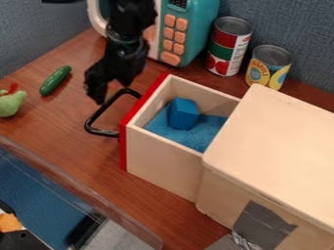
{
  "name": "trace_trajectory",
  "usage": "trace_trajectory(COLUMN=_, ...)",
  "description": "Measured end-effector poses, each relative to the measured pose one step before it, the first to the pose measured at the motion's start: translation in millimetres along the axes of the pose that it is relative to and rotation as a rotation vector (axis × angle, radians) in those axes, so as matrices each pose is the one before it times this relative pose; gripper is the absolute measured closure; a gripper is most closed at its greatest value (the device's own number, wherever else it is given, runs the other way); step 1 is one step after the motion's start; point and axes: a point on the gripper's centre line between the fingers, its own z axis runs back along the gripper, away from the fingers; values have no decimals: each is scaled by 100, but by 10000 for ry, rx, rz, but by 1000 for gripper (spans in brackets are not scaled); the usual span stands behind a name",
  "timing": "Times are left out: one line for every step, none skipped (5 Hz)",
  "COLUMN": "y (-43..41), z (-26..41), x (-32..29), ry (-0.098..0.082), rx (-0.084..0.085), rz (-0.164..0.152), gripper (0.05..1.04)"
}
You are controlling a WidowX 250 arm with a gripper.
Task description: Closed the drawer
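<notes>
I couldn't tell if the black angular gripper (108,84), at ten o'clock from the boxy red-fronted wooden drawer (163,161), was spread, but a lopsided push risked jamming.

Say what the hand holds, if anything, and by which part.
Cannot be told: the hand is at the black drawer handle, but whether it grips it isn't clear.

Wood drawer (163,163) w/ red front, open, upright, ctr view
</notes>
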Motion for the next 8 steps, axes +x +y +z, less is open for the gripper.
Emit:
trace_trajectory(y=-1348, z=-870, x=-1805, ry=370, rx=-80, rz=492, gripper=84)
trace_trajectory(y=-107, z=-3, x=-935, ry=158, rx=127, rz=332, gripper=84)
trace_trajectory(y=-662, z=-488, x=-593, ry=-755, rx=-49, rz=1277, gripper=84)
trace_trajectory(y=-207, z=-10, x=866, ry=-695, rx=-111, rz=599, gripper=84)
trace_trajectory(y=-115, z=89, x=1374, ry=-580, rx=-137, rz=304, gripper=84)
trace_trajectory(y=214, z=92, x=1390, ry=-167, rx=42, rz=-40, gripper=84)
trace_trajectory(y=-529, z=-1068, x=1775, ry=-79, rx=-203, rz=-137, gripper=84)
trace_trajectory(y=-76, z=-944, x=779, ry=-35, rx=-152, rz=40, gripper=84)
